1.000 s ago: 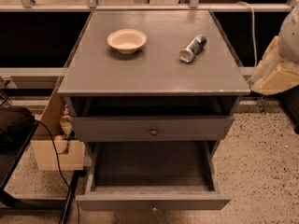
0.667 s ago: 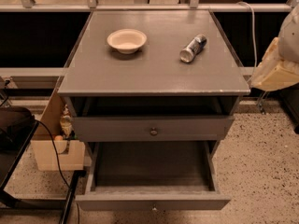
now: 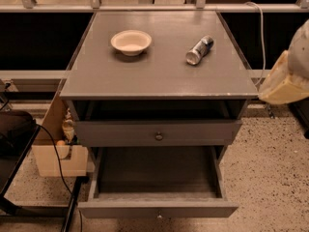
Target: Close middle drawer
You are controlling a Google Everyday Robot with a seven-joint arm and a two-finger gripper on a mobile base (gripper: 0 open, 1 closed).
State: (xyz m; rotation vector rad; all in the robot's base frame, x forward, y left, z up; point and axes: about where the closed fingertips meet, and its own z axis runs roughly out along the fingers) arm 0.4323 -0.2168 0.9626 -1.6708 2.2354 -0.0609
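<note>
The grey cabinet (image 3: 159, 71) stands in the middle of the camera view. The middle drawer (image 3: 157, 209) is pulled far out toward me, its inside bare, with a small knob (image 3: 158, 217) on its front at the bottom edge of the view. Above it is the top drawer front (image 3: 120, 133) with a round metal knob (image 3: 158, 136), and a dark gap lies above that front. The lowest drawer is hidden below the open one. My gripper (image 3: 285, 83) shows only as a cream and white shape at the right edge, level with the cabinet top and well away from the drawer.
A cream bowl (image 3: 131, 41) and a metal can (image 3: 199, 50) lying on its side sit on the cabinet top. A cardboard box (image 3: 55, 149) and a black cable (image 3: 58, 163) are on the floor to the left. Speckled floor (image 3: 270, 178) lies to the right.
</note>
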